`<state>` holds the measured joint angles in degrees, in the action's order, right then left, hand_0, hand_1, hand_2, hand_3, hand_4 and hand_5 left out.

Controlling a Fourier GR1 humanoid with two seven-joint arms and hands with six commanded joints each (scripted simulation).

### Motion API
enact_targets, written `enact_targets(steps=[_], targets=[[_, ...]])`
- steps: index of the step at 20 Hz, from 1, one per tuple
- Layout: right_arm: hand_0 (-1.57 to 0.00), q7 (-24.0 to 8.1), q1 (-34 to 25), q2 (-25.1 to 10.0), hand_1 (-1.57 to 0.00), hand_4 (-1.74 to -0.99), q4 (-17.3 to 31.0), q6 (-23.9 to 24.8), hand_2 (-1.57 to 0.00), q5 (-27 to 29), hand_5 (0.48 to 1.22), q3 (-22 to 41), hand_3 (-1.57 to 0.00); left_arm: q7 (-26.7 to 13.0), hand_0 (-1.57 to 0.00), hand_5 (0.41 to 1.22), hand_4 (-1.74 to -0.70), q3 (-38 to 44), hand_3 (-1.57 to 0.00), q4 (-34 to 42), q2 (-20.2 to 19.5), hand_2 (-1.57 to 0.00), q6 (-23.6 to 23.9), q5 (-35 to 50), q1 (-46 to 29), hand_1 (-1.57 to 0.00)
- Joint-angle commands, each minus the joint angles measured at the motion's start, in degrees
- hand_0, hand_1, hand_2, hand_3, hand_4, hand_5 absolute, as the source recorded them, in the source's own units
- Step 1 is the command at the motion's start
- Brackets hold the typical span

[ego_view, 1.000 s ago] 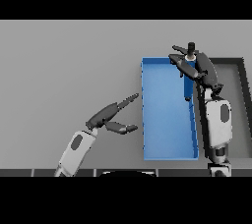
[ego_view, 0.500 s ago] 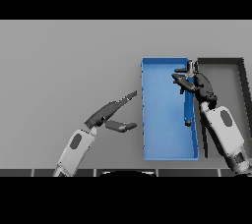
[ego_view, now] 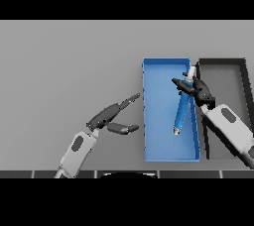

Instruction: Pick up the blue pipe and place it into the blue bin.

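The blue pipe (ego_view: 180, 113) lies slanted along the right side of the blue bin (ego_view: 158, 121), its white-tipped upper end near the bin's right wall and its lower end over the bin floor. My right hand (ego_view: 197, 92) is at the pipe's upper part, fingers curled across it from the right. Whether the pipe rests on the bin floor I cannot tell. My left hand (ego_view: 108, 117) hovers open over the table to the left of the bin, fingers pointing toward it, thumb spread below.
A dark grey bin (ego_view: 223, 74) stands right beside the blue bin, with my right forearm passing over its near part. Grey table stretches to the left and behind.
My right hand has come nearer and lower over the blue bin, and the pipe has come nearer and turned to a slant, its near end swung left. The left hand has barely moved.
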<state>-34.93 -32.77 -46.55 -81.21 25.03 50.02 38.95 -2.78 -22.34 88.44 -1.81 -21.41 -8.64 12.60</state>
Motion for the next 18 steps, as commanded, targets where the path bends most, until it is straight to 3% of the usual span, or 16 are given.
enact_targets(steps=[1,3,7,12,18], targets=[[-0.35,0.0,-1.2,-1.5,-0.34,-1.279,-0.2,-1.2,-0.32,-1.4,1.010,2.8,-0.09,0.0,0.00,0.494,-0.92,0.0,0.00,0.1,0.0,0.00,0.1,-0.1,0.0,0.00],[-0.23,0.0,-4.3,-5.1,-0.21,-1.233,-0.7,-3.7,-0.21,-2.1,0.913,9.0,-0.06,-0.4,0.00,0.496,-0.93,0.1,0.00,0.0,0.1,0.00,0.0,0.2,-0.2,0.00],[-0.09,0.0,-9.2,-6.6,-0.09,-1.175,0.5,-6.6,-0.08,-1.0,0.788,16.6,-0.02,-0.9,0.00,0.496,-0.93,0.0,0.00,0.0,0.5,0.00,0.3,0.2,0.1,0.00],[-0.03,0.0,-10.8,-7.6,-0.03,-1.099,0.7,-8.0,-0.03,-0.2,0.725,18.9,-0.01,0.2,0.00,0.497,-0.93,0.0,0.00,0.0,-0.2,0.00,0.1,0.0,-0.6,0.00],[-0.02,0.5,-11.0,-8.3,-0.02,-1.084,-0.3,-9.8,-0.02,-1.0,0.714,19.7,0.00,1.2,0.00,0.495,-0.93,1.7,0.00,-3.1,-1.1,0.00,-0.1,0.0,1.4,0.00]])
